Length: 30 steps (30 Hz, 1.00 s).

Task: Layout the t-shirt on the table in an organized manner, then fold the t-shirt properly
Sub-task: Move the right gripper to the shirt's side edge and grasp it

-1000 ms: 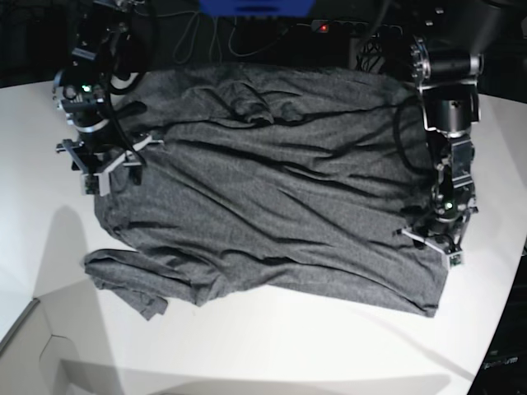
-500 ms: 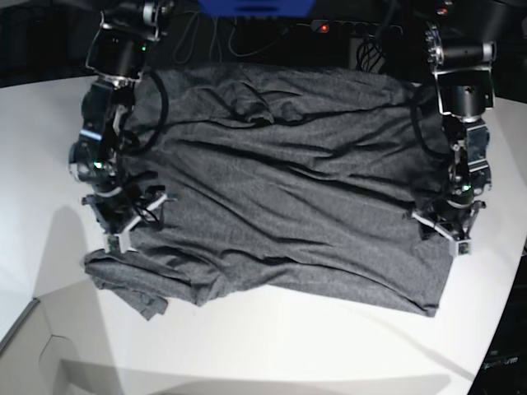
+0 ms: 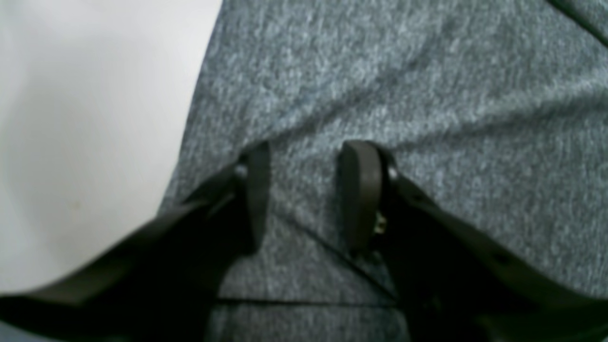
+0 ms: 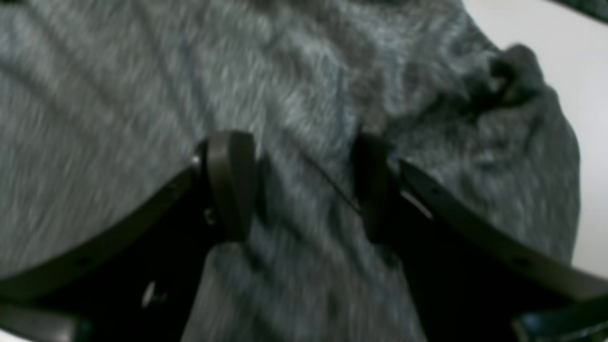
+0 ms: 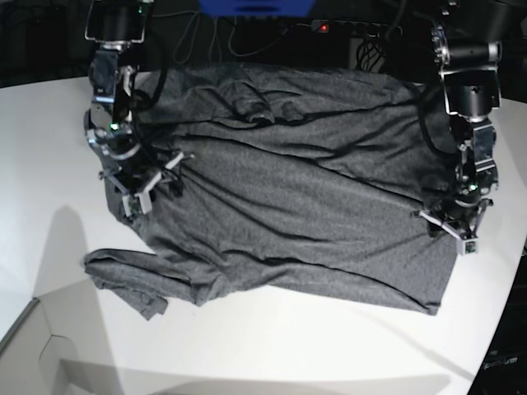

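Observation:
The dark-grey t-shirt [image 5: 288, 189] lies spread and wrinkled on the white table [image 5: 272, 346]. One sleeve is bunched at the near left [image 5: 123, 280]. My right gripper [image 5: 142, 188] is at the shirt's left side. In the right wrist view it [image 4: 301, 185] is open, jaws apart just above the fabric [image 4: 118, 95], and the picture is blurred. My left gripper [image 5: 453, 227] is at the shirt's right edge. In the left wrist view it [image 3: 304, 190] is open over the cloth [image 3: 427, 95], next to bare table [image 3: 85, 118].
Dark cables and a blue object [image 5: 255, 6] sit behind the table's far edge. A pale flat panel [image 5: 49, 362] lies at the near left corner. The table's curved edge runs along the right [image 5: 506, 313]. White tabletop shows in front of the shirt.
The arm on the left of the base view swung down along the shirt's left edge, then back up and inward onto the cloth. The arm on the right crept slightly to the right.

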Each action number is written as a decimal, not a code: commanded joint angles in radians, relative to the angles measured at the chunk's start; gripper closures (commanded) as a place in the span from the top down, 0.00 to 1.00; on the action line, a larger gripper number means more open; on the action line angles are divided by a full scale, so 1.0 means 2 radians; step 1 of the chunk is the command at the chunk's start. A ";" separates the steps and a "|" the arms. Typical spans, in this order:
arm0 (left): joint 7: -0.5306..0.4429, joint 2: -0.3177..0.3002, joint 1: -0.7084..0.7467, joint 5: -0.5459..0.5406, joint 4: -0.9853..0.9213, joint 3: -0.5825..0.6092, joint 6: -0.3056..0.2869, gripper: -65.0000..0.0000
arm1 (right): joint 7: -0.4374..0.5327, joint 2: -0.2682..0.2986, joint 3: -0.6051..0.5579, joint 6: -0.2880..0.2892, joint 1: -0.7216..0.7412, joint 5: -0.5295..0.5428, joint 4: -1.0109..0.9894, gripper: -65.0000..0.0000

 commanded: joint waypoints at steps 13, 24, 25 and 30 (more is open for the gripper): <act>0.047 -0.019 0.008 0.013 -0.007 0.001 0.010 0.38 | -0.035 0.003 -0.053 0.004 -0.096 -0.006 0.122 0.53; 0.049 -0.031 0.014 0.012 0.057 0.000 0.010 0.38 | -0.035 0.017 -0.045 0.004 -0.121 -0.007 0.210 0.52; 0.050 -0.031 0.014 0.012 0.067 0.000 0.010 0.38 | -0.035 0.017 -0.037 0.004 -0.121 -0.007 0.222 0.52; 0.053 -0.028 0.015 0.012 0.114 0.000 0.010 0.38 | -0.036 0.014 -0.028 0.004 -0.088 -0.007 0.234 0.53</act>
